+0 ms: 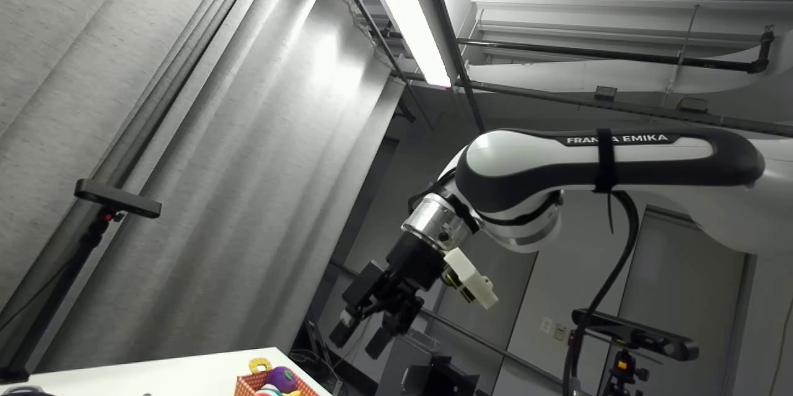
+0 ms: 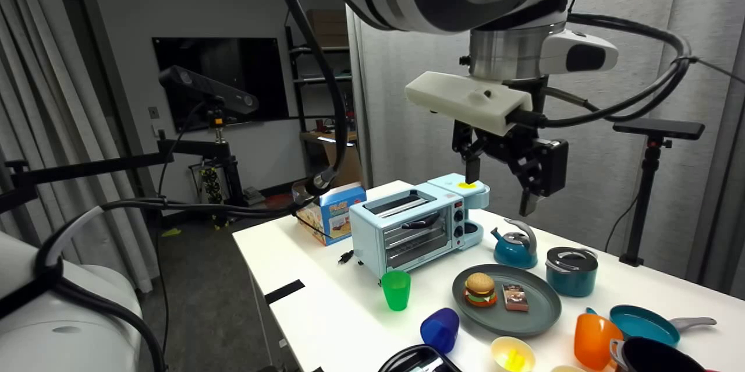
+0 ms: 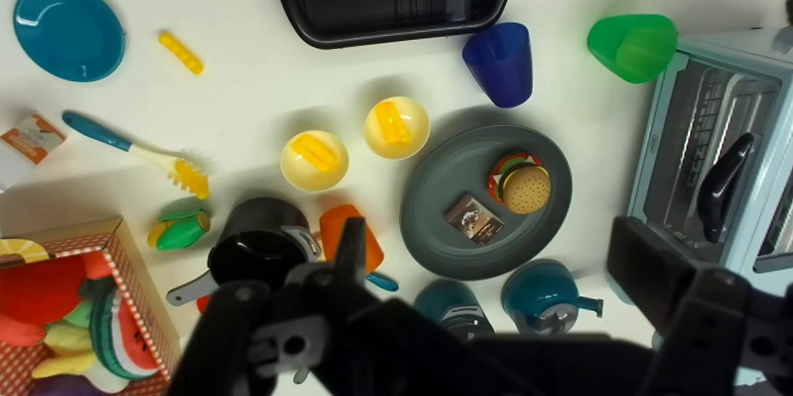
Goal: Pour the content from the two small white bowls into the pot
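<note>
The Robotiq gripper (image 2: 499,188) hangs above the white table (image 2: 349,325), its 2 fingers parted wide. From left to right in the wrist view, a red-checked basket (image 3: 144,303) in the lower corner holds toy food (image 3: 43,290), including a watermelon slice (image 3: 127,337). Farther up lie a teal plate (image 3: 69,30), a pasta server (image 3: 145,151) with a yellow head and a yellow stick (image 3: 181,52).

A green-and-yellow toy (image 3: 179,232) lies near the black pot (image 3: 263,216), which the gripper partly hides. The left small bowl (image 3: 303,176), cream-colored, stands upright near the pot with 1 yellow piece (image 3: 315,153) inside. An orange cup (image 3: 330,227) is just beside the pot. The right small bowl (image 3: 418,120), also upright and near the left small bowl, holds 1 yellow piece (image 3: 392,123) too.

At the top edge is a black baking tray (image 3: 396,38), a blue cup (image 3: 503,67) at its corner; whether they touch, I cannot tell. The gray plate (image 3: 433,185) bears a toy hamburger (image 3: 526,190) and a small brown box (image 3: 474,218). Below it are a lidded teal pot (image 3: 447,298) and a teal kettle (image 3: 539,289). Farthest right, a green cup (image 3: 632,46) is near the light-blue toaster oven (image 2: 416,238).
</note>
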